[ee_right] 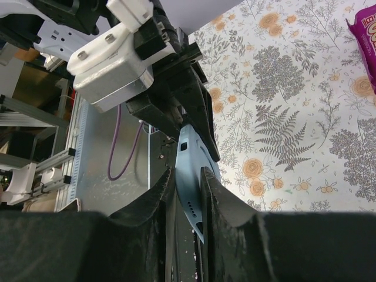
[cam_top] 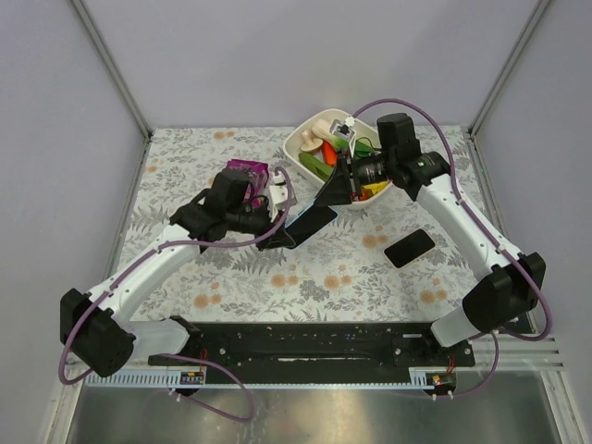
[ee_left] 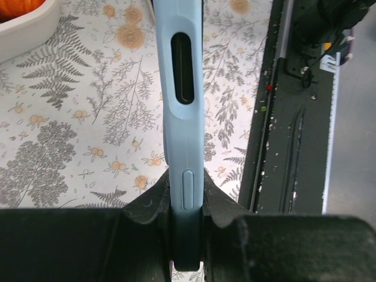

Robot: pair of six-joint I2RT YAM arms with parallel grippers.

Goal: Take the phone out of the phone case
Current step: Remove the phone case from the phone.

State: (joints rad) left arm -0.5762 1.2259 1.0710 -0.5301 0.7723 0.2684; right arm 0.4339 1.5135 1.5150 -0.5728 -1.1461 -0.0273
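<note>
The light blue phone case [ee_left: 179, 88] hangs edge-up above the table [cam_top: 231, 277], between both arms near the centre [cam_top: 311, 222]. My left gripper [ee_left: 187, 217] is shut on its lower end, its fingers pressing on both faces. From the other side, my right gripper [ee_right: 188, 171] is shut on the case's thin, bowed opposite end [ee_right: 191, 182], and the left gripper's black fingers [ee_right: 197, 117] show just beyond. A black phone [cam_top: 409, 248] lies flat on the table to the right, apart from the case. I cannot tell whether the case is empty.
At the back centre a white bowl [cam_top: 310, 139] holds several colourful toys; its rim shows in the left wrist view [ee_left: 23, 35]. A purple snack packet [cam_top: 248, 168] lies behind the left arm. The black base rail [cam_top: 296, 347] runs along the near edge.
</note>
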